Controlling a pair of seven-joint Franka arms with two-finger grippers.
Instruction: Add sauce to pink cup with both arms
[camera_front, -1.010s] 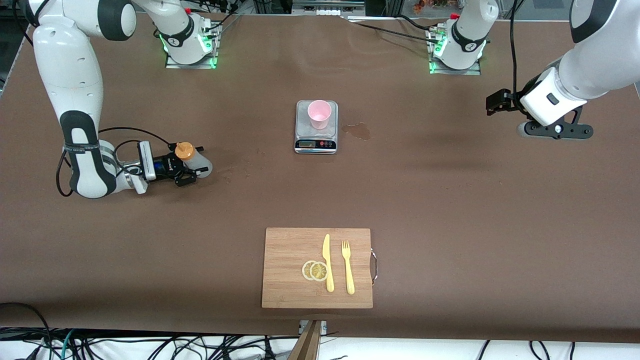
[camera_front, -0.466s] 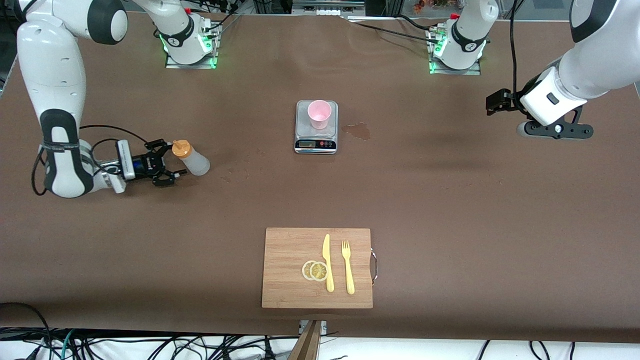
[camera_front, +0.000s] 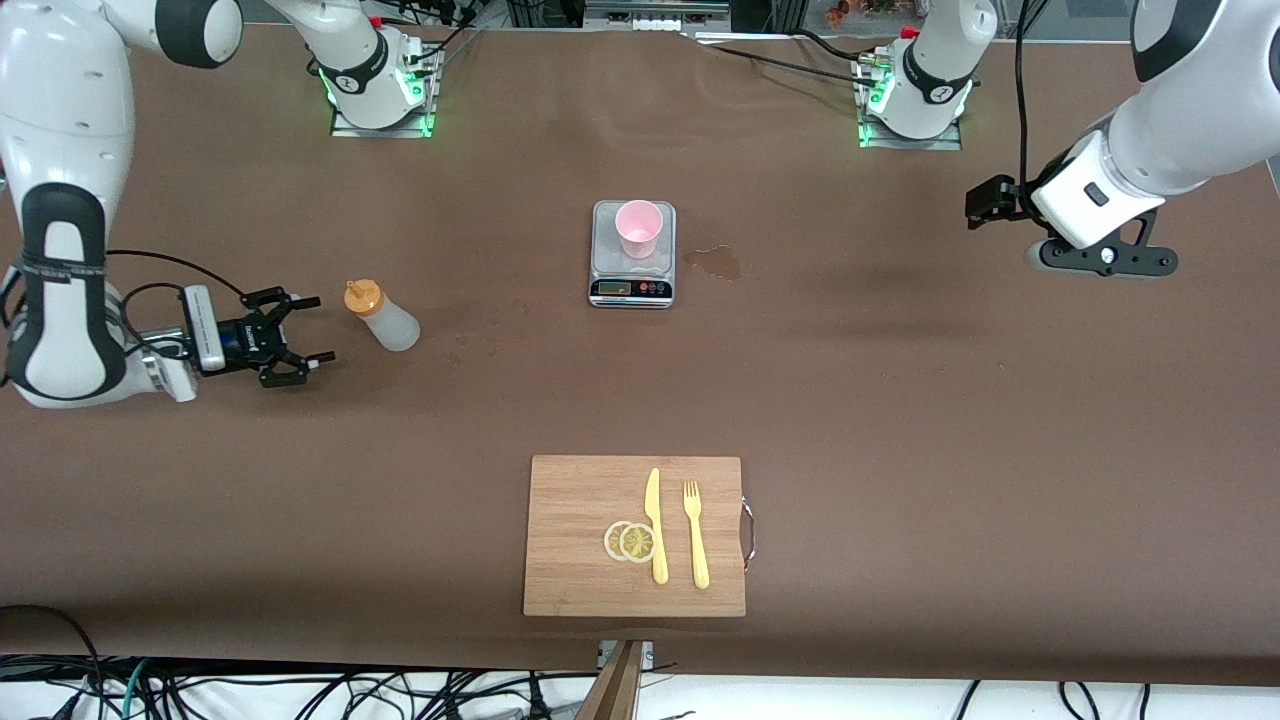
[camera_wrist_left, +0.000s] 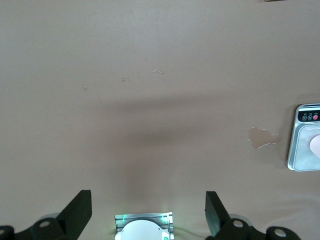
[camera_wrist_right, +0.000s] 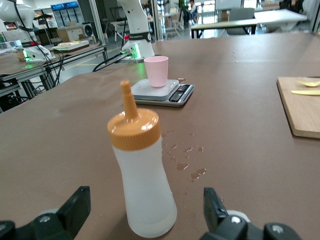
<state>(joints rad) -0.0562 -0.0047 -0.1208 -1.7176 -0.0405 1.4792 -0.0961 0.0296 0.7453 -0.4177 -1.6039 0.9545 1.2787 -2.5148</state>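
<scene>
my right gripper (camera_front: 295, 341) hangs low over the table (camera_front: 900, 420), fingers spread wide and empty, the sauce (camera_front: 381, 315) upright just off their tips. the pink cup (camera_front: 639, 228) stands on the scale (camera_front: 632, 272), toward three o'clock of the bottle. my left gripper (camera_front: 985, 203) waits over its own end, fingers wide, empty.

Whitish sauce (camera_front: 384, 316) with orange cap, pale pink cup (camera_front: 638, 228), grey scale (camera_front: 632, 254), brown table (camera_front: 900, 400).

The right gripper (camera_front: 295, 340) sits low at the frame's middle left, fingers spread wide and level. The left gripper (camera_front: 975, 205) hangs raised at upper right, its fingers (camera_wrist_left: 80, 212) parted, arm waiting.
</scene>
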